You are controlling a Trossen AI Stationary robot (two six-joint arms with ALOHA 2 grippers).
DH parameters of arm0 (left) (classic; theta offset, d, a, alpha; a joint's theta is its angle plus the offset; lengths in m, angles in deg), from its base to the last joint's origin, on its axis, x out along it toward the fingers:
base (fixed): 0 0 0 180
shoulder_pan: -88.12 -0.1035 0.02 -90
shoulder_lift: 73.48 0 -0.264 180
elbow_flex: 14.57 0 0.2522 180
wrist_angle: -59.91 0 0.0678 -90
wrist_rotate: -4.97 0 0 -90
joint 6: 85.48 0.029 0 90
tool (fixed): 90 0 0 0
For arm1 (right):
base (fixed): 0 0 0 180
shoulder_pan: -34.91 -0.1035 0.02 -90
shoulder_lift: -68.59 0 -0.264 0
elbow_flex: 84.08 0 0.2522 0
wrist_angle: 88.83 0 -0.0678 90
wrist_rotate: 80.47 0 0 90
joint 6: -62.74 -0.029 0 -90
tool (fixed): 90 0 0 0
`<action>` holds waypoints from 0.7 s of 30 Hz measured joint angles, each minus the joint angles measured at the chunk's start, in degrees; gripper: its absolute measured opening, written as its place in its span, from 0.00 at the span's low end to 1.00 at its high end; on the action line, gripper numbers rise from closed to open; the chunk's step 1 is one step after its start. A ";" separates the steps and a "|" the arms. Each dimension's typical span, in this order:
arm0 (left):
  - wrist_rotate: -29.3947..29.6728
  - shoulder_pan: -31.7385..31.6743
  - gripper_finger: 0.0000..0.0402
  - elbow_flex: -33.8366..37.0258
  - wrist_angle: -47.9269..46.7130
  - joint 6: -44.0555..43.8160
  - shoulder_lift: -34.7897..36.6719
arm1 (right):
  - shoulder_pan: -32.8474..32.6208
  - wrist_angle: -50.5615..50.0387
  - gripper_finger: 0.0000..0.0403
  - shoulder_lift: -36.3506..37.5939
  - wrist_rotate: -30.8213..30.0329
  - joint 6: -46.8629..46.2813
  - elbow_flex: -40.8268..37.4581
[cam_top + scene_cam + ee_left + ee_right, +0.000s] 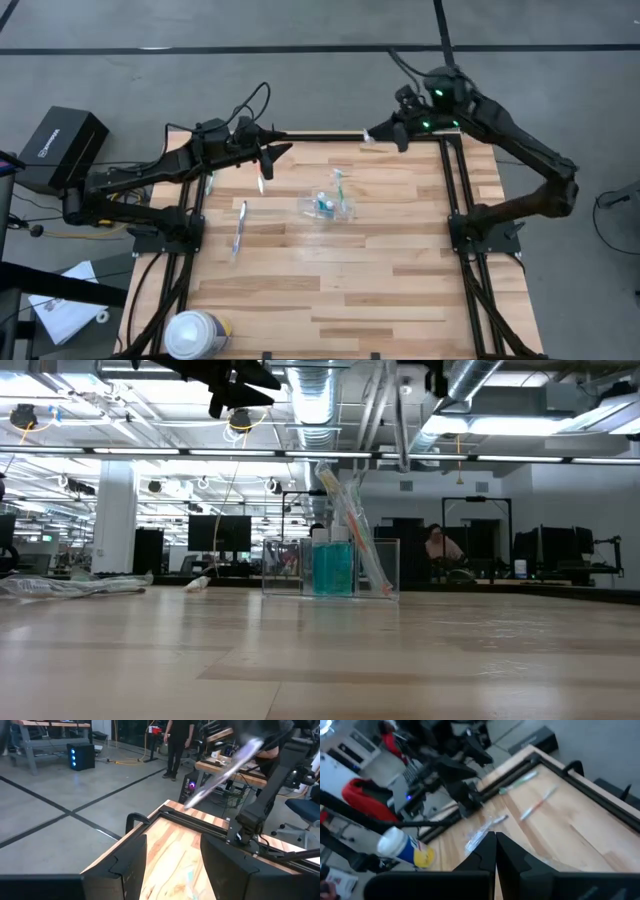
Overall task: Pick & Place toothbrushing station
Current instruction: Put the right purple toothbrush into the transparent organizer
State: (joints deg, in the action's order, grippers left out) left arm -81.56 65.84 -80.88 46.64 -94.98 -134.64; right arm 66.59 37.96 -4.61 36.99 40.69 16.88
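A small clear cup [328,207] stands mid-table with teal tubes and a toothbrush [342,185] leaning in it; it also shows in the low view [330,565]. Three toothbrushes lie flat on the left part of the table: one [240,228], one [261,183] and a green one [210,183]. My left gripper [278,152] is open and empty above the far left of the table. My right gripper [385,135] hovers over the far edge, shut on a pale toothbrush [225,767]. My right gripper pinches the pale toothbrush between its two shut fingers near one end [252,745]. The toothbrush slants down from the fingers and hangs clear of the table. My own fingers hide the place of contact in the right wrist view.
A big white canister [195,335] with a blue and yellow label stands at the near left corner. Dark metal frame rails [455,190] run along the table's left, right and far sides. A person [440,545] sits in the room beyond the table.
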 joint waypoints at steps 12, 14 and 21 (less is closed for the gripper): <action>-0.42 0.02 0.45 0.00 0.01 -1.70 0.00 | -17.37 24.80 0.00 18.21 -20.41 -16.51 -23.38; -0.42 0.02 0.45 0.00 0.00 -2.61 0.00 | -19.68 29.20 0.00 19.88 -23.48 -18.14 -27.67; -2.29 0.02 0.45 0.00 -0.03 -4.46 0.00 | -25.40 42.35 0.00 21.94 -32.07 -22.59 -38.95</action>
State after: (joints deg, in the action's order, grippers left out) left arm -83.85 65.86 -80.88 46.61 -99.44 -134.64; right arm 41.19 80.31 17.32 4.92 18.10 -22.07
